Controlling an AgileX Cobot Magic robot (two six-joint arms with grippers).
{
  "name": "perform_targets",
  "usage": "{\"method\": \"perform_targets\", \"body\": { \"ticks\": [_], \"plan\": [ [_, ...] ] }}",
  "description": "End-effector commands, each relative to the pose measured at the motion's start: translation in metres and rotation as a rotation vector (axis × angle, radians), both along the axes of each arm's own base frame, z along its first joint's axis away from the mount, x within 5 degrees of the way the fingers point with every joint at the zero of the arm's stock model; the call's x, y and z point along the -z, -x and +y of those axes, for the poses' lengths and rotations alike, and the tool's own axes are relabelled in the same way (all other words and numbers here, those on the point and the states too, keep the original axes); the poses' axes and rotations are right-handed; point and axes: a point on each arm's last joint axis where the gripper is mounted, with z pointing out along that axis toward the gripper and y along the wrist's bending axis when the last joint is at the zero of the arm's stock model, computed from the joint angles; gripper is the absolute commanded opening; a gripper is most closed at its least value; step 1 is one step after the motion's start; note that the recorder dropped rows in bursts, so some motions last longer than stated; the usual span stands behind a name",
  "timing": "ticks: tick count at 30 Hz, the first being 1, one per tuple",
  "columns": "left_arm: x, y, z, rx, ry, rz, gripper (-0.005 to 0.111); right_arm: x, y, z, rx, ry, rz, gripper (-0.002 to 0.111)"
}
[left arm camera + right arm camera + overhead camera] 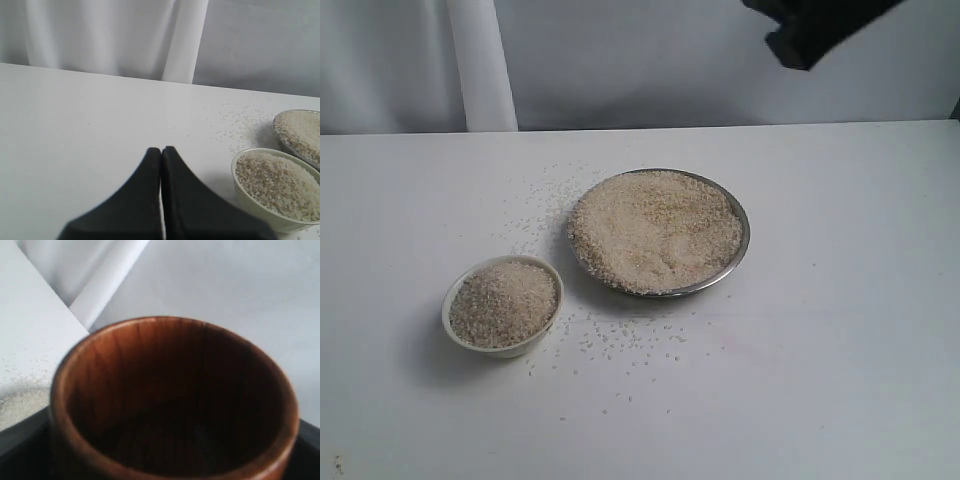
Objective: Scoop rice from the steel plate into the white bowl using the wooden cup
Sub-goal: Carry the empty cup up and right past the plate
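Exterior view. White worktop [840, 350] with a pale cloth backdrop [670, 60] behind it. The steel plate [724, 274] sits near the middle of the worktop, and rice [655, 228] is heaped across almost its whole width. The white bowl [523, 349] stands on the near-left side of the plate, close to it but not touching, and is filled with rice to about its rim. Loose grains [620, 345] lie on the worktop along the plate's near side and off its far-left side. A dark arm part [815, 30] hangs well above and beyond the plate's far-right side. The view does not show what it carries. The wooden cup is not seen from here.

Left wrist view. The left tool [161, 150] is narrow, its two black fingers pressed together tip to tip with nothing between them. It sits over bare worktop, off to the bowl side of the plate. The bowl lies between it and the plate, and it touches neither.

Right wrist view. The wooden cup [170, 390] fills the view with its mouth toward the camera. The inside is dark brown and no grains are visible in it. The right tool [172, 455] holds the cup, with black fingers [20, 442] showing against both sides of it. The cup is up in the air, with a blurred patch of the plate's rice below and to one side.
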Motion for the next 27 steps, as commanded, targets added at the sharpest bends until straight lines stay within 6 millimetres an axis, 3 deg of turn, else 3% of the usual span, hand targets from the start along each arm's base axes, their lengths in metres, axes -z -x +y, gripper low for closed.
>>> {"method": "perform_targets", "body": {
  "ticks": [1,5,9,17,21,27],
  "plan": [
    [0.000,0.000,-0.001,0.007,0.010,-0.006,0.000,0.019,-0.001,-0.033,0.093,-0.138,-0.018,0.000],
    [0.000,0.000,-0.001,0.007,0.010,-0.006,0.000,0.043,-0.010,-0.054,0.196,-0.275,0.018,0.000],
    [0.000,0.000,-0.001,0.007,0.010,-0.006,0.000,0.070,-0.010,-0.063,0.232,-0.343,-0.010,0.000],
    [0.000,0.000,-0.001,0.007,0.010,-0.006,0.000,0.133,0.010,-0.081,0.281,-0.548,-0.048,0.000],
    [0.000,0.000,-0.001,0.007,0.010,-0.006,0.000,0.161,0.015,-0.083,0.267,-0.570,-0.015,0.000],
    [0.000,0.000,-0.001,0.007,0.010,-0.006,0.000,0.227,-0.013,-0.071,0.240,-0.510,0.139,0.000]
  ]
}}
